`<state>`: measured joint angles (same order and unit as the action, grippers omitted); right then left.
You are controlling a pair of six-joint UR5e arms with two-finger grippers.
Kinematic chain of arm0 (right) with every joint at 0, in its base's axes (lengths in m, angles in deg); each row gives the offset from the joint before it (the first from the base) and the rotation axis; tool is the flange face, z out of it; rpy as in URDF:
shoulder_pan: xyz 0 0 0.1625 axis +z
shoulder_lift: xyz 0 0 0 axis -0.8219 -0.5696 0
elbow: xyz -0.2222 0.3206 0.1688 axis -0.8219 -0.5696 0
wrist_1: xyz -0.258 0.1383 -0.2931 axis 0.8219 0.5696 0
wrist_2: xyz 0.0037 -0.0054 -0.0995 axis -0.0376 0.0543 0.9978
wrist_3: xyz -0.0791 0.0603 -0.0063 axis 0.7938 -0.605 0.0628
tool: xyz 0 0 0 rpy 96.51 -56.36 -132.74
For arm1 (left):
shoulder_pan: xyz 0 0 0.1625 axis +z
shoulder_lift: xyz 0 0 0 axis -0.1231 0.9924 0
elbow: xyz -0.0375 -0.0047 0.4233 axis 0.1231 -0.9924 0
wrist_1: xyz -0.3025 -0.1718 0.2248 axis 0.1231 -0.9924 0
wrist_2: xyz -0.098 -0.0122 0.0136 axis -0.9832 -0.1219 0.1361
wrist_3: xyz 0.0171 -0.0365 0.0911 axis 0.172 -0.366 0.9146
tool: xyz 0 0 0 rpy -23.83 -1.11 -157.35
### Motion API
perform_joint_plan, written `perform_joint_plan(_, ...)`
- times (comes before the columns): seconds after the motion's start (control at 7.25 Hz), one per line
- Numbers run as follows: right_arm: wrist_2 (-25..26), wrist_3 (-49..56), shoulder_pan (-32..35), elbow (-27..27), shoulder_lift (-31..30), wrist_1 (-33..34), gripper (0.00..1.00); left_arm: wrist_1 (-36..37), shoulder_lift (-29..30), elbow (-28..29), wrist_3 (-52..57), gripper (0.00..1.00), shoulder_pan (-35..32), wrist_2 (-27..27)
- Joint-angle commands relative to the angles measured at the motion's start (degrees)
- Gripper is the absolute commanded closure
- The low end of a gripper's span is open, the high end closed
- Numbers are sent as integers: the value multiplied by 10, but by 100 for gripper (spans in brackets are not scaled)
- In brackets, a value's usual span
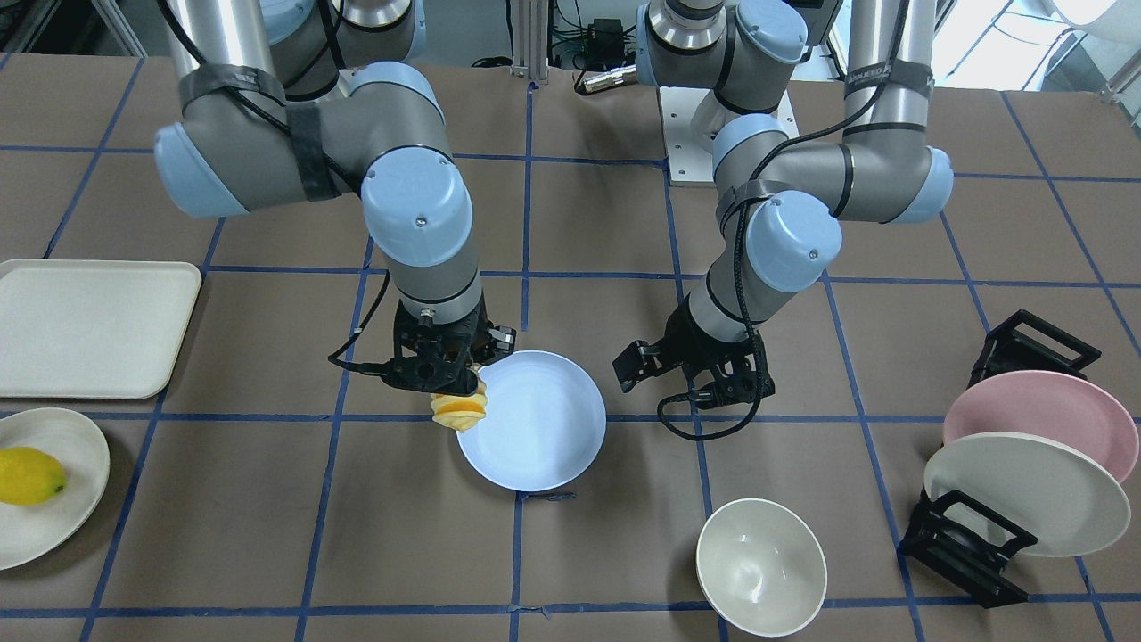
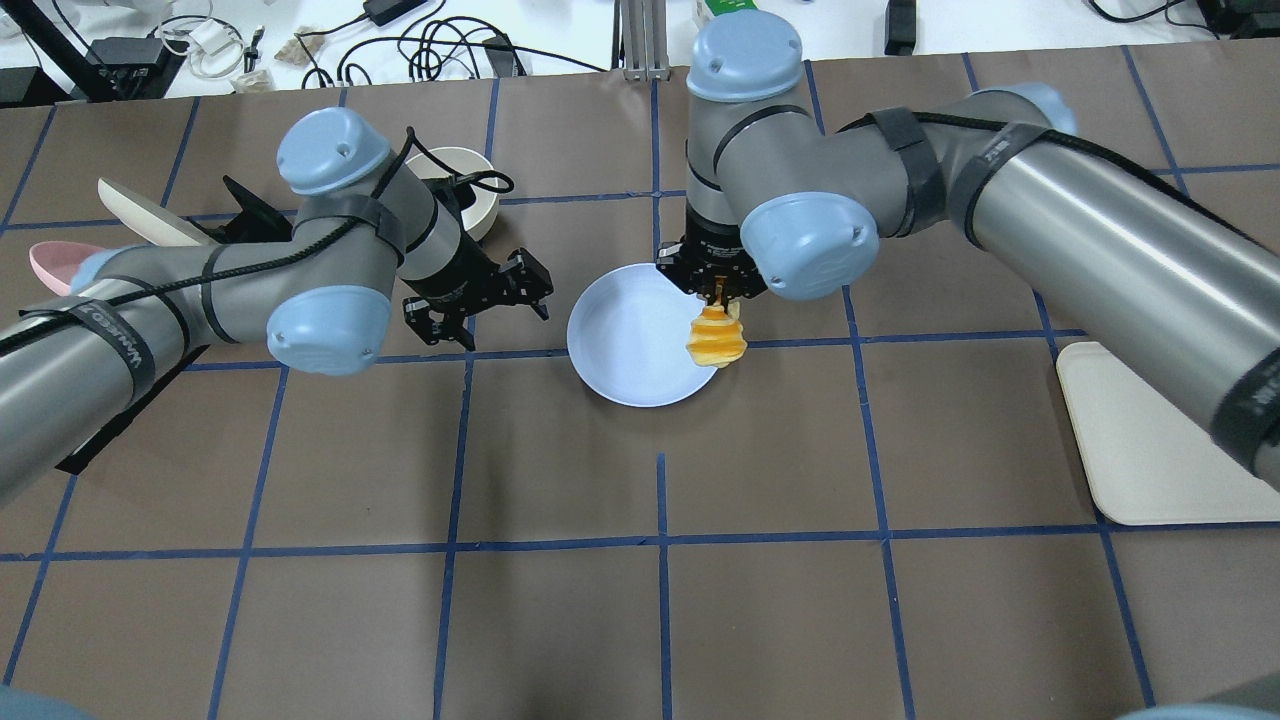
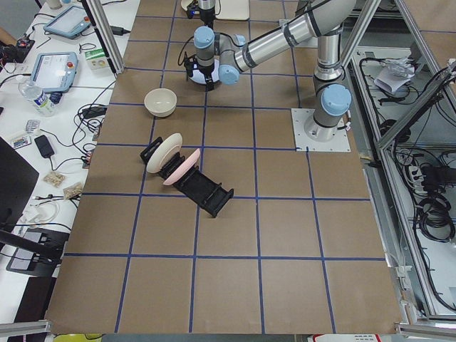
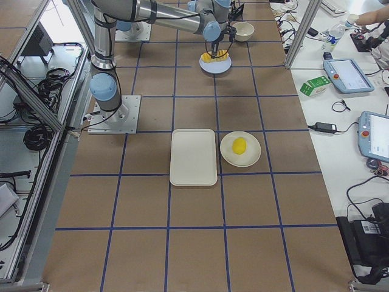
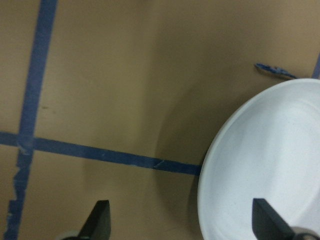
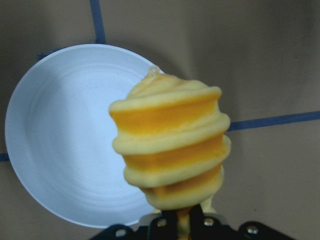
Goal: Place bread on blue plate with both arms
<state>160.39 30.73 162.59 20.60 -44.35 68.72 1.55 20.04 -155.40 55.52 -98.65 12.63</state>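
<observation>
My right gripper (image 2: 722, 293) is shut on one end of the bread (image 2: 716, 338), a ridged yellow-and-orange loaf that hangs end-down from it. The bread (image 1: 459, 408) hangs over the rim of the blue plate (image 1: 535, 419), on the plate's side toward my right arm. In the right wrist view the bread (image 6: 170, 145) fills the middle, with the plate (image 6: 65, 135) below it to the left. My left gripper (image 2: 480, 300) is open and empty, low beside the plate's other side. In the left wrist view its fingertips (image 5: 100, 220) stand wide apart, and the plate's rim (image 5: 215, 165) is at the right.
A white bowl (image 1: 760, 566) sits on the operators' side, beyond my left gripper. A black rack holds a pink plate (image 1: 1038, 419) and a cream plate (image 1: 1025, 495) on my far left. On my right are a cream tray (image 1: 89, 325) and a lemon (image 1: 29, 475) on a cream plate (image 1: 62, 535).
</observation>
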Motion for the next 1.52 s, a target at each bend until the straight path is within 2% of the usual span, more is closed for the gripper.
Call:
perform_joint_plan(0.0, -1, -29, 33, -1, 45, 66, 100, -266, -74, 124, 7, 0, -2, 79)
perform_joint_plan(0.14, 0, -40, 50, -7, 60, 74, 100, -337, -104, 162, 16, 0, -4, 87)
perform_joint_plan(0.28, 0, -46, 54, -15, 68, 81, 100, -354, -133, 178, 58, 0, -4, 88)
perform_joint_plan(0.41, 6, -47, 54, -14, 74, 80, 70, -352, -154, 176, 116, 0, -3, 96)
perform_joint_plan(0.55, 7, -48, 54, -12, 75, 79, 6, -351, -165, 167, 127, 0, 1, 132)
perform_joint_plan(0.69, 7, -49, 54, -12, 75, 78, 0, -346, -170, 168, 138, 0, -4, 139)
perform_joint_plan(1.24, 7, -44, 50, -20, 68, 71, 0, -316, -159, 178, 140, 0, 8, 133)
perform_joint_plan(1.38, 5, -40, 41, -20, 44, 59, 0, -265, -161, 174, 131, 0, 9, 116)
